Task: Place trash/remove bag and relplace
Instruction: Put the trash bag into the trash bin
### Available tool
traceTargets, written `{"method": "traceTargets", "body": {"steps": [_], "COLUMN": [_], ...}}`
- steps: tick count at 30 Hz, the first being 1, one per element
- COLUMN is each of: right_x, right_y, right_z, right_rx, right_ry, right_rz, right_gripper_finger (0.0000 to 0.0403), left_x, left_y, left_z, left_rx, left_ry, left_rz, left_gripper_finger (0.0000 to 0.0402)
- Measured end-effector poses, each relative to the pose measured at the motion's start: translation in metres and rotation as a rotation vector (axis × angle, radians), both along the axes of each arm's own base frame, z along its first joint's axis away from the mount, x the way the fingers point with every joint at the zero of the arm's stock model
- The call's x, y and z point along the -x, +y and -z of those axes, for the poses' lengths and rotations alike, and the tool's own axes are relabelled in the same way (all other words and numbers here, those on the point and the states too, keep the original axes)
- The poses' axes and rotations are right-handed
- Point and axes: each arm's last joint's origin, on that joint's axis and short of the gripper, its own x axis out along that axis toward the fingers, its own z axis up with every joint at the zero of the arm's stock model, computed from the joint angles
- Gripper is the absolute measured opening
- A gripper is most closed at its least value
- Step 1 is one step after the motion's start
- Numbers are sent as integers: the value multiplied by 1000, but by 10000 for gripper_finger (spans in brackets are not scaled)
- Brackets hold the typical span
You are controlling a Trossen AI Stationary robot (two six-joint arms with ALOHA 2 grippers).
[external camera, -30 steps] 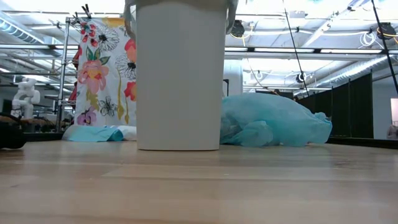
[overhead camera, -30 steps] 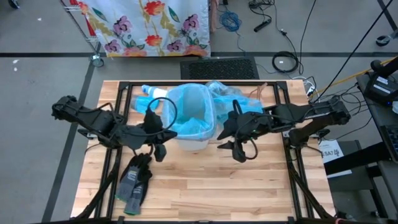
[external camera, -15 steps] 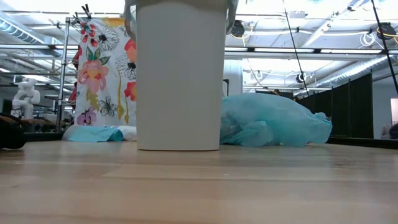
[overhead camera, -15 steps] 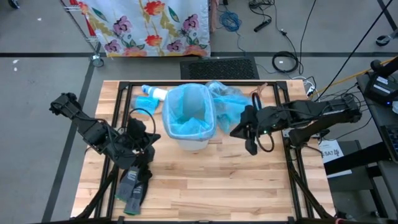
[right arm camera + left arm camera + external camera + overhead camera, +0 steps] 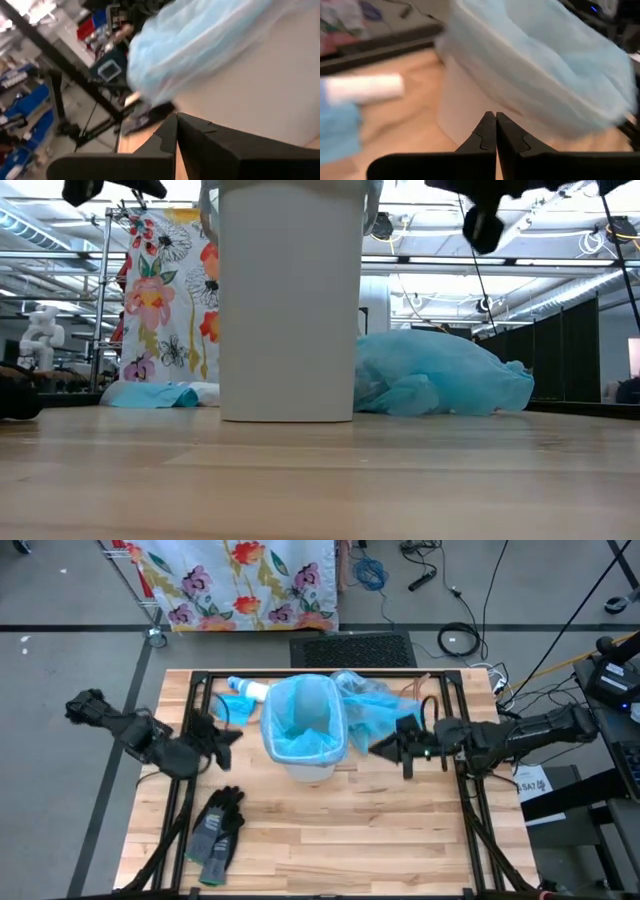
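Observation:
A white bin point(image 5: 305, 755) stands upright at the table's middle, lined with a light blue bag point(image 5: 303, 720) whose rim folds over the bin's top. A second, filled blue bag point(image 5: 378, 705) lies on the table behind the bin to the right; the low view shows it as well point(image 5: 440, 375). No loose trash shows. My left gripper point(image 5: 233, 735) hangs shut in the air left of the bin, pointing at it point(image 5: 495, 131). My right gripper point(image 5: 377, 748) hangs shut right of the bin, near the filled bag point(image 5: 176, 129). Neither touches anything.
A white tube-shaped bottle point(image 5: 252, 689) and a blue cloth point(image 5: 236, 706) lie at the far left of the table. A pair of dark grey gloves point(image 5: 215, 832) lies near the front left. Bare wood stretches in front of the bin.
Both arms have drawn back from the bin toward their own sides of the table and sunk lower. My right gripper, open a second ago in front of the bin, has shut. My left gripper has stayed shut. Bin and bags have kept still.

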Motion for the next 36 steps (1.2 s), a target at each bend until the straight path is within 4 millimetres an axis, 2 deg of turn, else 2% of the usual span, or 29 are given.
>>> {"method": "traceTargets", "body": {"steps": [3,9,12,14,17,19,21,28,32,36], "right_x": [1,2,7,9,8,1,-7,-31,-41,-50], "right_y": [-25,-84,-105,-115,-125,-129,-133,-141,-143,-150], "right_z": [-2,-4,-10,-14,-18,-20,-24,-46,-42,-27], "right_rx": [-5,-22,-15,-17,-38,-53,-50,-44,-34,-50], "right_ry": [-22,-92,-173,-210,-203,-193,-183,-141,-69,-6], "right_rz": [21,2,-10,-29,-65,-93,-125,-205,-200,-183], "right_gripper_finger": [0,0,0,0,0,0,0,0,0,0], "left_x": [2,-19,-29,-32,-38,-40,-40,-32,-33,-34], "left_y": [18,48,67,79,94,100,103,103,103,102], "left_z": [-6,-17,-8,6,26,32,32,24,19,19], "left_rx": [-57,-137,-132,-111,-32,-30,-41,-88,-102,-88], "left_ry": [-3,1,82,126,86,15,-47,-103,-152,-159], "left_rz": [-62,20,-18,-14,44,74,71,74,89,130], "left_gripper_finger": [0,0,0,0,0,0,0,0,0,0]}}
